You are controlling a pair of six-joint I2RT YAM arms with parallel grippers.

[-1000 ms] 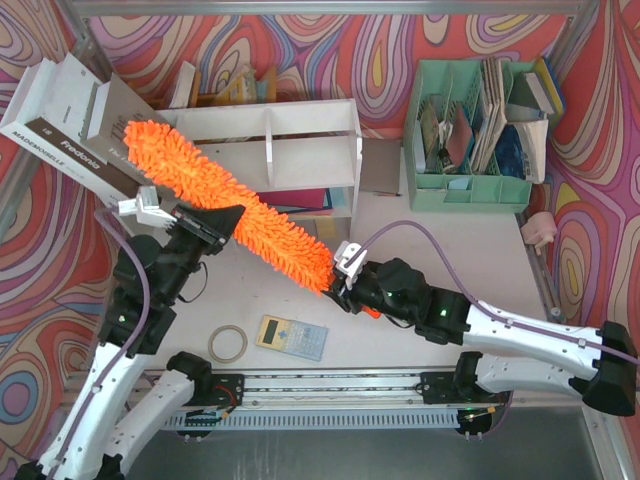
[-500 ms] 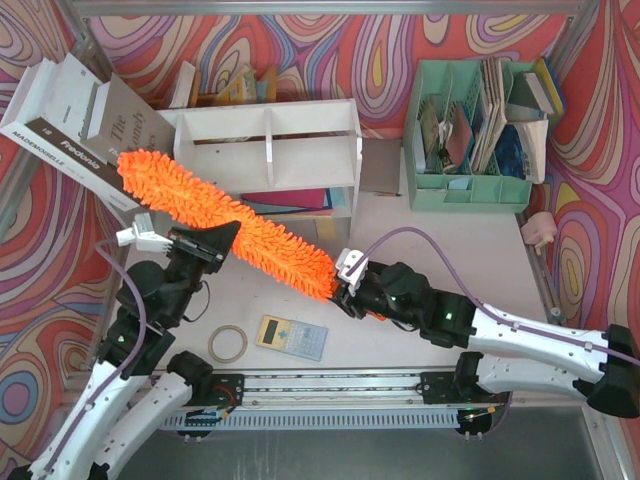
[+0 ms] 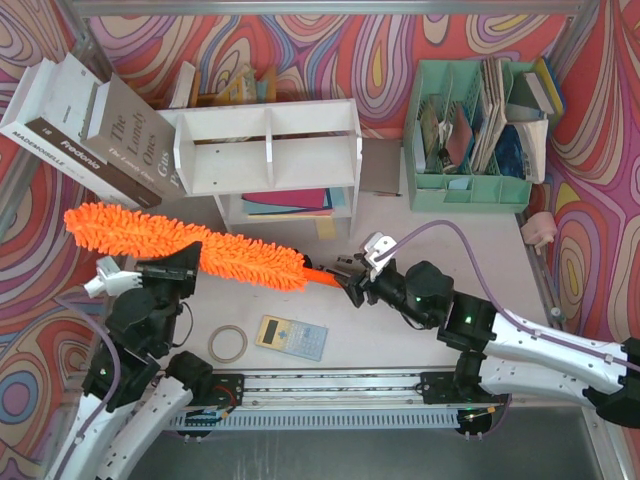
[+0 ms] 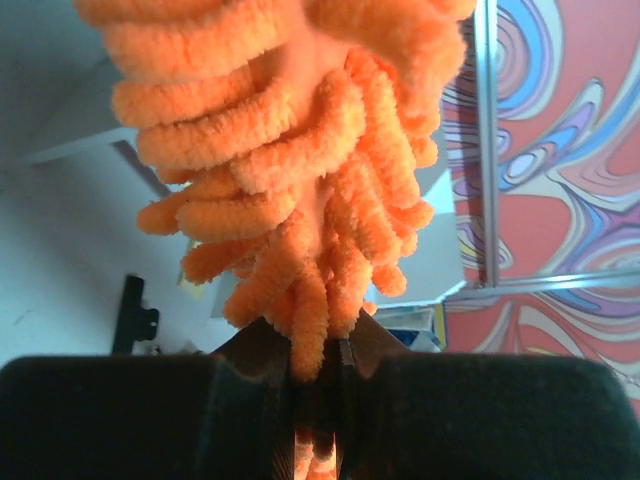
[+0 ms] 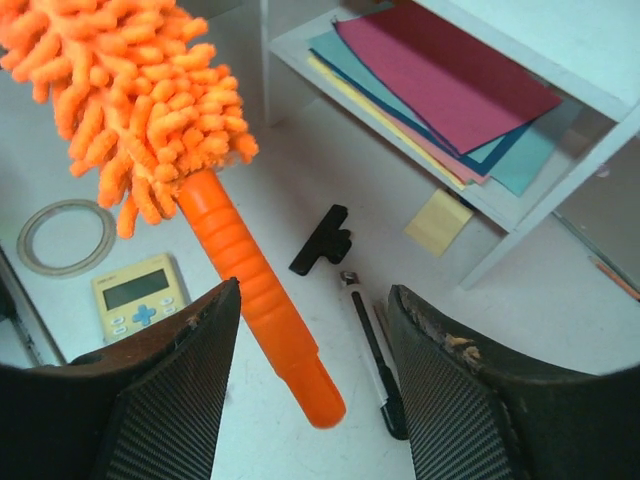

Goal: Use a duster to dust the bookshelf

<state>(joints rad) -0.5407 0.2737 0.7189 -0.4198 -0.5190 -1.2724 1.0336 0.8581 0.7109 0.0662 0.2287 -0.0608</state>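
The orange fluffy duster [image 3: 185,248] lies nearly level in front of the white bookshelf [image 3: 270,112], its fluffy end out to the left of the shelf. My left gripper [image 3: 188,262] is shut on the chenille near the middle; in the left wrist view strands of the duster [image 4: 290,150] are pinched between the jaws of that gripper [image 4: 318,352]. The thin orange handle [image 5: 265,310] points at my right gripper [image 5: 315,350], which stands open with the handle's end loose between its fingers. Coloured sheets lie on the bookshelf's [image 5: 505,245] lower tier.
Big books [image 3: 95,135] lean against the shelf's left end. A mint-green file organizer [image 3: 470,135] stands back right. A calculator [image 3: 292,337] and a tape ring [image 3: 227,343] lie near the front. A black clip [image 5: 322,240], a pen [image 5: 372,350] and a yellow note [image 5: 438,220] lie under the right gripper.
The duster has swung down and left, off the shelf's front, carried by the left arm. The right gripper has opened, let go of the handle and shifted right.
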